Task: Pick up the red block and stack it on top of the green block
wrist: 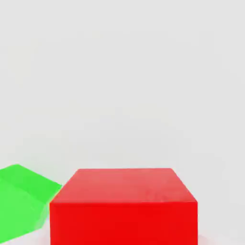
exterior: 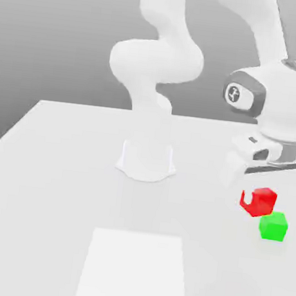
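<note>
The red block [exterior: 259, 201] sits on the white tabletop [exterior: 58, 166] near its edge on the exterior view's right, with the green block [exterior: 274, 226] just beside it, a little closer to the front edge. From the hand view, the red block [wrist: 123, 206] and the green block [wrist: 21, 201] appear close together, corner near face, both resting flat on the tabletop. The gripper [exterior: 258, 182] hangs directly over the red block, its pale fingers reaching down around the cube's upper part; whether they are pressing the block or merely straddling it cannot be told. A lighter rectangular patch [exterior: 134, 271] marks the tabletop near the front edge, well apart from the blocks. The arm's base [exterior: 146, 160] stands near the tabletop's middle.
</note>
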Available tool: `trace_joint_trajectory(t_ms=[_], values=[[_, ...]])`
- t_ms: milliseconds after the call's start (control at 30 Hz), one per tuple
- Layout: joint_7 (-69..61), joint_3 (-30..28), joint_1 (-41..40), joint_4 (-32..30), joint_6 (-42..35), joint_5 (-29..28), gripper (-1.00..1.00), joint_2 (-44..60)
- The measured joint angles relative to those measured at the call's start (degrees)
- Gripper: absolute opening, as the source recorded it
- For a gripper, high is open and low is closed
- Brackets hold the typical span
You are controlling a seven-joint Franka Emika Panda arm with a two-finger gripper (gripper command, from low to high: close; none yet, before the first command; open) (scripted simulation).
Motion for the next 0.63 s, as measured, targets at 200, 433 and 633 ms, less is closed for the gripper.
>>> trace_joint_trajectory(t_ms=[200,433,633], values=[[7.57,-2.55,2.39,1.46,8.97,-12.33,-1.00,11.42],[9.49,-4.07,3.35,1.62,10.79,-15.02,1.00,13.60],[1.01,-2.15,4.12,1.04,2.07,-3.23,1.00,3.40]])
